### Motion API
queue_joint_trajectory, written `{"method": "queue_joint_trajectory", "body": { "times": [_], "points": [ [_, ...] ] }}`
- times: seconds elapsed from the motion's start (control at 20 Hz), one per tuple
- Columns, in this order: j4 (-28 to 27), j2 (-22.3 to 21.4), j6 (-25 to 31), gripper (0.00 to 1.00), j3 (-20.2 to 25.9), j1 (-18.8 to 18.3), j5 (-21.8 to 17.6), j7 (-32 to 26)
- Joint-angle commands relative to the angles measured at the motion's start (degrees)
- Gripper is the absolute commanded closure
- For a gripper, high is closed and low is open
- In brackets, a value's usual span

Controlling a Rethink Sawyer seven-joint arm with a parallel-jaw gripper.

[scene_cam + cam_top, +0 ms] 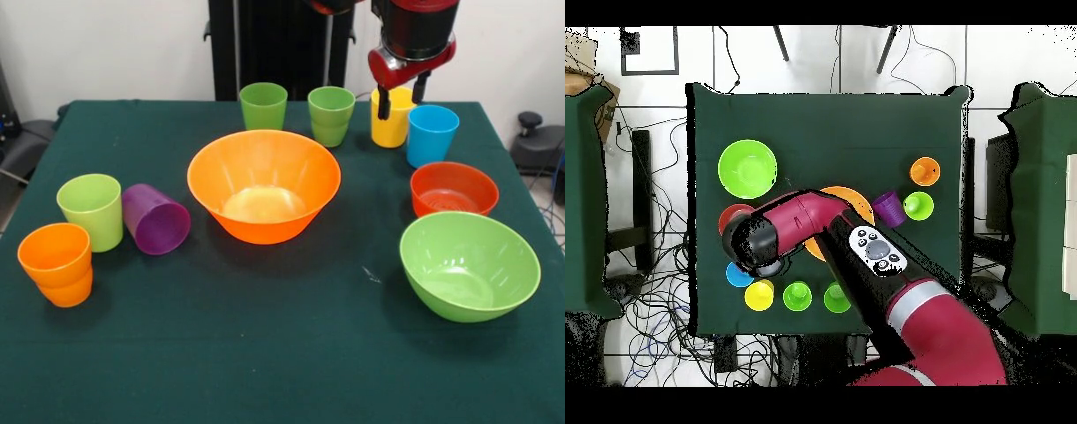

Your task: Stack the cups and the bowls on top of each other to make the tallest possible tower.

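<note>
In the front view, the gripper point(399, 99) is seen at the far right of the bench point(265, 353), hanging over the yellow cup point(391, 119). Its jaws are held apart, with one dark finger in front of the yellow cup and the other at that cup's right side; nothing is gripped between them. The blue cup point(432, 134) is set just beside the yellow cup, to its right and a little nearer the camera. Two green cups are placed along the far edge: a darker one point(263, 106) and, to its right, another point(331, 115). The large orange bowl point(263, 185) is found at the middle of the bench, upright. The small red-orange bowl point(454, 189) is placed at the right, with the large lime-green bowl point(469, 265) just in front of it. At the left, a lime cup point(91, 210) is stood upright, a purple cup point(156, 219) is laid on its side against it, and an orange cup point(56, 263) is set nearest the camera.

In the overhead view, the arm point(895, 290) is reached from the bottom across the orange bowl point(855, 200), most of which is hidden. The wrist end point(755, 243) is placed above the blue cup point(737, 274) and the yellow cup point(759, 295); the jaws cannot be made out here. The lime-green bowl point(747, 168) is seen at the upper left.
</note>
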Motion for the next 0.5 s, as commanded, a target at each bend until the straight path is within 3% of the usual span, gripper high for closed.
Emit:
{"method": "queue_joint_trajectory", "body": {
  "times": [0.05, 0.5],
  "points": [
    [0.71, 2.04, -3.42, 0.00, -2.64, 1.85, -4.85, -1.47],
    [3.04, -0.54, -3.07, 0.00, -1.93, 1.69, -3.56, -0.82]
  ]
}}
